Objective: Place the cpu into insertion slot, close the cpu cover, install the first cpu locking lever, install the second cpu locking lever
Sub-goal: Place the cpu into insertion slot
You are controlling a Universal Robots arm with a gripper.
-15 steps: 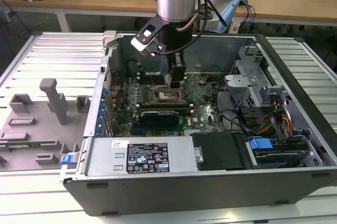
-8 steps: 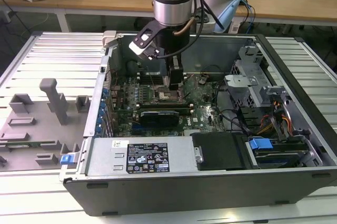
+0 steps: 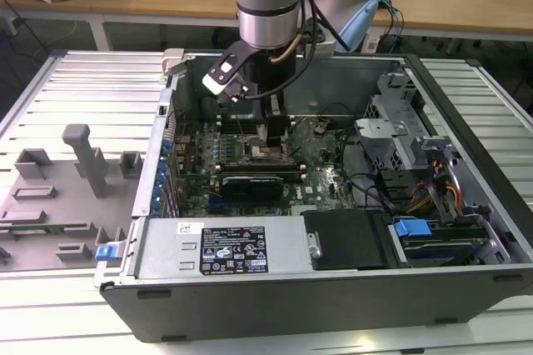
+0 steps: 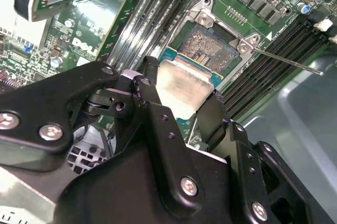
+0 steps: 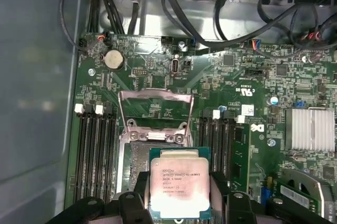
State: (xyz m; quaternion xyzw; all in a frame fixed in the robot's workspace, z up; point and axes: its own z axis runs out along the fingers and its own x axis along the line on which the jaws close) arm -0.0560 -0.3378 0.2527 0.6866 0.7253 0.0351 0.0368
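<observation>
My gripper [image 5: 180, 195] is shut on the cpu [image 5: 180, 182], a flat square chip with a silver-grey top, its black fingers [image 5: 218, 184] pressing on two opposite edges. The chip hangs level just above the insertion slot [image 5: 138, 162], covering part of the dark socket. Beyond the socket the cpu cover [image 5: 125, 113], a thin metal frame, stands flipped open. In the second wrist view the cpu [image 4: 181, 90] sits between the fingers beside the bare insertion slot [image 4: 206, 45], and a thin locking lever [image 4: 287, 60] sticks out sideways. In the exterior view my gripper [image 3: 271, 134] hovers over the green motherboard.
Black memory slots [image 5: 97, 150] flank the socket on both sides. A finned heat sink [image 5: 310, 129] and cables [image 5: 247, 19] lie nearby. The grey drive cage [image 3: 391, 134] and black drive bays [image 3: 346, 238] fill the case's right side. A grey fixture tray [image 3: 58, 197] lies outside the case.
</observation>
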